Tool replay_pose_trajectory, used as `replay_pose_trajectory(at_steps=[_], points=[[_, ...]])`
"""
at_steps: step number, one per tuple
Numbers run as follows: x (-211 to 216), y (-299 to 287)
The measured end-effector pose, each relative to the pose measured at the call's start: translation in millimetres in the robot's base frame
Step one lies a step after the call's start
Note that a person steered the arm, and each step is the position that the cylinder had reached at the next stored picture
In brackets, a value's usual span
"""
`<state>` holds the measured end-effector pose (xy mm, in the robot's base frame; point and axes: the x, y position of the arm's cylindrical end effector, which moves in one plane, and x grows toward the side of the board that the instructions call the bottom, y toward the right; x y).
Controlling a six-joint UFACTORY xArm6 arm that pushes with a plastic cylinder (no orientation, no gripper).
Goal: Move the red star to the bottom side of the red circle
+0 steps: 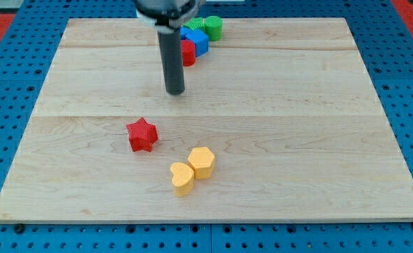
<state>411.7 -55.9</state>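
Note:
The red star [142,134] lies left of the board's middle, towards the view's bottom. The red circle [188,53] sits near the view's top, partly hidden behind my rod. My tip [175,91] is on the board below the red circle and above and to the right of the red star, touching neither.
A blue block [196,40] and a green block [212,27] cluster by the red circle at the view's top; another green piece [194,24] peeks out behind. A yellow heart [182,177] and a yellow hexagon [201,162] lie touching, right below the star. The wooden board [319,140] ends in blue pegboard.

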Motion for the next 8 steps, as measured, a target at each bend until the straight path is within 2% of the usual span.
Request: replay_pose_trajectory(at_steps=[1, 2, 3, 4, 6, 8], points=[[41, 1], [106, -10], [134, -36], [109, -71], [73, -27], [23, -34]])
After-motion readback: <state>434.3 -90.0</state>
